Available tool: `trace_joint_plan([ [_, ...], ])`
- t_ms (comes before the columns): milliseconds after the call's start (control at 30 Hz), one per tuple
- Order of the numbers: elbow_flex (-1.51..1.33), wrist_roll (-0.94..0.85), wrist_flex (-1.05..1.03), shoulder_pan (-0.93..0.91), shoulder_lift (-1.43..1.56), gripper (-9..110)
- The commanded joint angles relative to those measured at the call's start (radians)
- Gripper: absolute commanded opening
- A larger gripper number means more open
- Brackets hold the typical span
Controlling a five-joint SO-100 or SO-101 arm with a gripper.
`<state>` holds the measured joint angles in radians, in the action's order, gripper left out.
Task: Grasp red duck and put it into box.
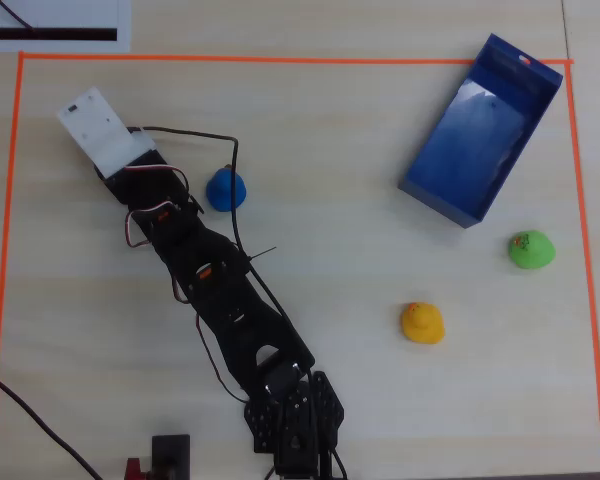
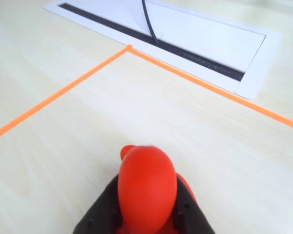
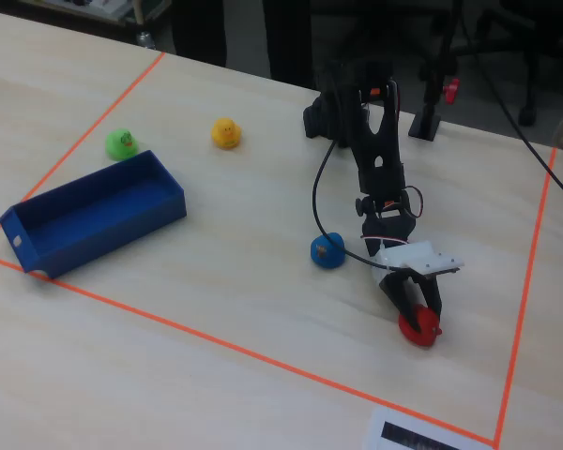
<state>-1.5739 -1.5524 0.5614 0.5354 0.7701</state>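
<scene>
Near the far corner of the orange tape frame (image 3: pixel 263 356), in the fixed view, my gripper (image 3: pixel 415 314) is low over the tabletop (image 3: pixel 225 262) with the red duck (image 3: pixel 420 327) between its two fingers. In the wrist view the red duck (image 2: pixel 146 187) fills the space between the black fingers (image 2: pixel 100 214), which stand narrow and press on both its sides, so I judge that I have hold of it, though I cannot tell if it has left the wood yet. In the overhead view the duck is hidden under the white part of my arm (image 1: pixel 102 125).

The box (image 3: pixel 94 220) is well apart, on the opposite side of the frame, with the blue duck (image 3: pixel 327 251) between us, a little to the side. The yellow duck (image 3: pixel 225 133) and the green duck (image 3: pixel 122 142) sit near the box.

To do this step well, I think I must first lift straight up, because the duck is round and glossy and may slip if I swing early. I should keep the squeeze firm and steady. Then I carry it high enough to pass over the blue duck and over the box wall, and open only when the duck is above the pale inside (image 1: pixel 485 130) of the box.
</scene>
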Motion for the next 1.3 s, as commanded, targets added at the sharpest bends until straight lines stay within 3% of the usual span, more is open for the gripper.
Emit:
trace_joint_plan([
  [0, -0.008, 0.014, -0.072, -0.051, 0.130, 0],
  [133, 0.002, 0.140, -0.360, -0.149, 0.405, 0],
  [367, 0.460, 0.357, -1.370, -0.497, 0.784, 0],
  [500, 0.649, 0.374, -1.686, -0.779, 0.853, 0],
  [633, 0.607, 0.334, -1.746, -1.062, 0.868, 0],
  [767, 0.546, 0.301, -1.726, -1.206, 0.778, 0],
  [1267, 0.799, 0.224, -1.269, -1.229, 0.141, 0],
])
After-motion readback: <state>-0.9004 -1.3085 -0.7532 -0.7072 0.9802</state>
